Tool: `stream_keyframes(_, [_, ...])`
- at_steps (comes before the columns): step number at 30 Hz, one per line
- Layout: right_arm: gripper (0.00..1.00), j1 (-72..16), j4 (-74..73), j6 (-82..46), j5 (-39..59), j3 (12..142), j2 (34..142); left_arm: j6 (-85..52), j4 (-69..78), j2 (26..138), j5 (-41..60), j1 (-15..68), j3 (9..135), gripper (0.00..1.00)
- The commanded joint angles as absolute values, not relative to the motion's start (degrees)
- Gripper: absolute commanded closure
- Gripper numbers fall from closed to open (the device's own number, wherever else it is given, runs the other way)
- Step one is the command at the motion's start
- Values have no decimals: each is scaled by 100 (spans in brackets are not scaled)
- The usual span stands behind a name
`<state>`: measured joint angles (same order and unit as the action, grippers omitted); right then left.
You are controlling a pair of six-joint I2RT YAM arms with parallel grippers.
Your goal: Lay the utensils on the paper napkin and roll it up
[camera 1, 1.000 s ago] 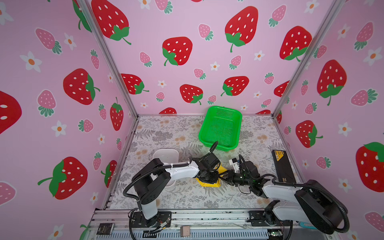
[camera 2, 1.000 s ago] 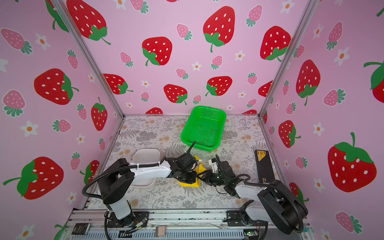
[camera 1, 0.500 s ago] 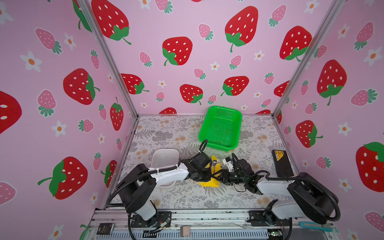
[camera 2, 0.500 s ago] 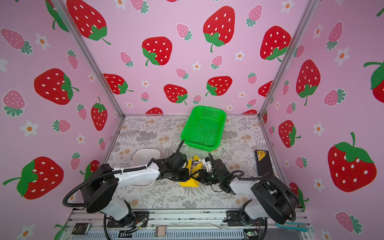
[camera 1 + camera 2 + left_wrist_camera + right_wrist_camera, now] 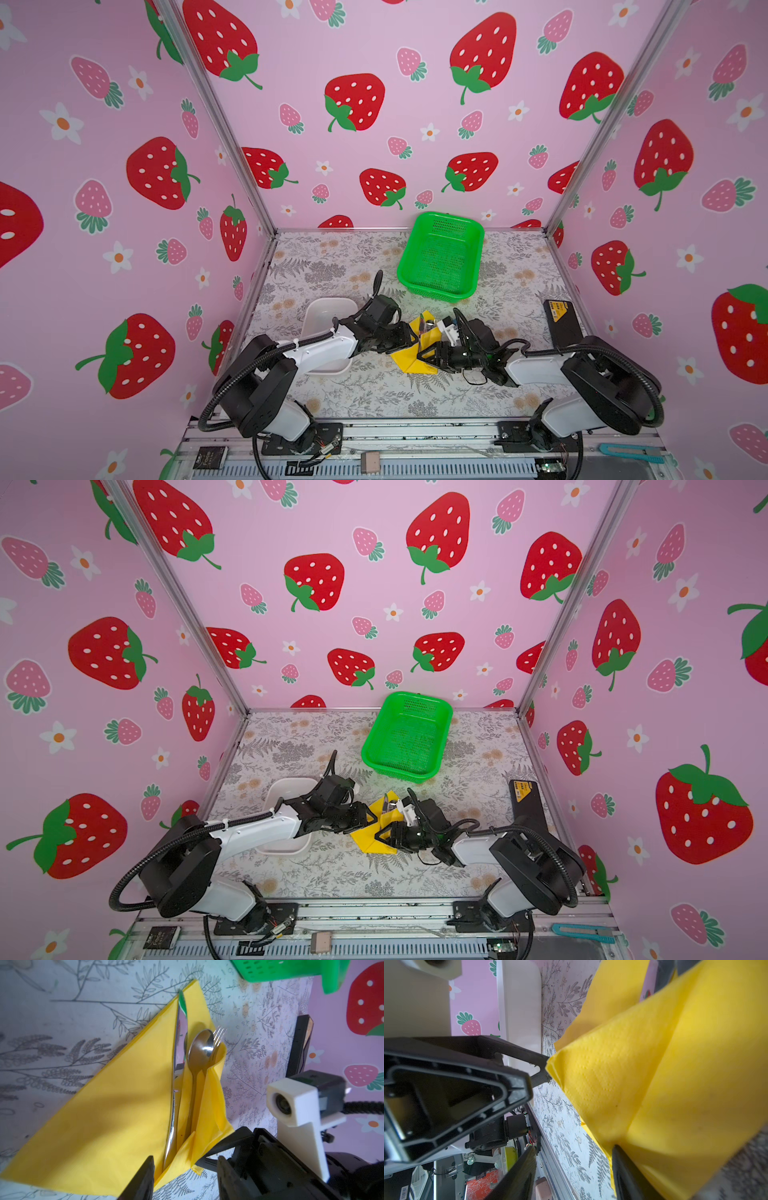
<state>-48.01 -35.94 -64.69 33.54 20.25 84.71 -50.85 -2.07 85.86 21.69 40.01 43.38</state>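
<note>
The yellow paper napkin [image 5: 104,1126] lies mid-table, folded loosely over the utensils. Spoon [image 5: 200,1051], fork tines [image 5: 219,1032] and knife [image 5: 175,1064] stick out of the fold with their lower ends tucked in. In both top views the napkin [image 5: 409,361] [image 5: 365,839] sits between the two arms. My left gripper [image 5: 185,1178] [image 5: 410,337] is open at the napkin's left edge and holds nothing. My right gripper [image 5: 571,1172] [image 5: 424,356] is open too, with one finger [image 5: 627,1167] against the napkin's [image 5: 675,1084] right flap.
A green mesh basket [image 5: 442,257] [image 5: 409,737] stands behind the napkin. A white tray [image 5: 328,316] [image 5: 286,787] lies under the left arm. A black box [image 5: 561,324] rests by the right wall. The two grippers stand very close together.
Both pairs of jaws have spread apart at the napkin. The arms have shifted a little to the left, and the shiny utensil heads now show.
</note>
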Motion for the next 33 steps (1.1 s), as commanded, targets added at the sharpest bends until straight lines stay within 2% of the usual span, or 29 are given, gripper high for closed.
stream_keyframes(1, [40,-4834,-3689,-6425,3305,2037,8492,-5081,32,8820,2584,3985,4540,47])
stream_keyframes(14, [40,-4833,-3751,-6372,3318,2057,8497,-5001,487,9110,2893,3983,4800,41])
stream_keyframes(21, [40,-4832,-3797,-6381,3349,2038,8501,-4922,144,9277,2828,3973,4981,39])
stream_keyframes(28, [40,-4830,-3797,-6390,3352,2036,8526,-4949,-81,9647,2720,3964,5194,49])
stream_keyframes(33, [40,-4829,-3788,-6389,3357,2015,8500,-4953,-150,9737,2668,3956,5216,63])
